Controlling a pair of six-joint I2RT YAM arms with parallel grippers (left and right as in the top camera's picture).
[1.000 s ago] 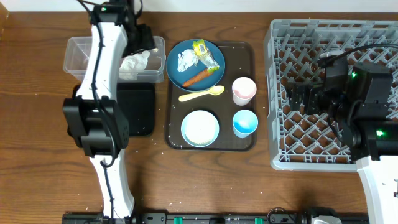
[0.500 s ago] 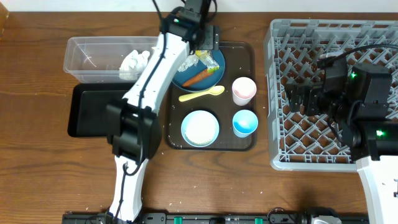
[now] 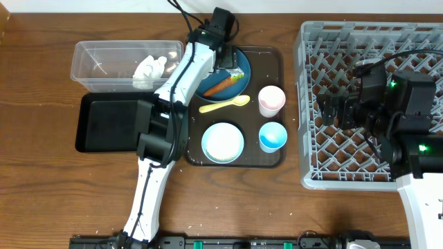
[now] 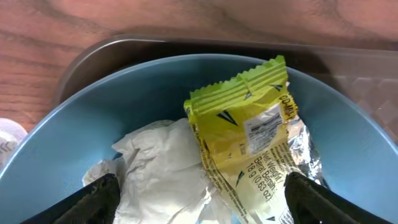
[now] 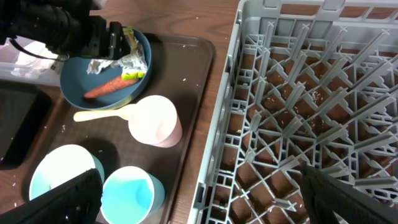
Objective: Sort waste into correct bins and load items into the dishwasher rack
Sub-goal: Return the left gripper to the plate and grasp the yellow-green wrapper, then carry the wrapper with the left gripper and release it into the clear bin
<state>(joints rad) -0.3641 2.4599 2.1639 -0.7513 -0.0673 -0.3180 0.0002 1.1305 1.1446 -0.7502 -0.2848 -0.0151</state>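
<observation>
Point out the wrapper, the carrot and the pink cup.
wrapper (image 4: 249, 140), left wrist view, middle of its printed face
carrot (image 5: 107, 89), right wrist view, halfway along its length
pink cup (image 3: 270, 100), overhead view, inside its open mouth

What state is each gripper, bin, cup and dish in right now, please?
left gripper, open above the plate.
right gripper, open over the dishwasher rack.
plate, carrying wrapper, white paper, carrot.
clear tub, holding crumpled paper.
black tray, nothing seen inside.
pink cup, upright.
light blue cup, upright.
bowl, upright.
spoon, lying flat on the serving tray.
</observation>
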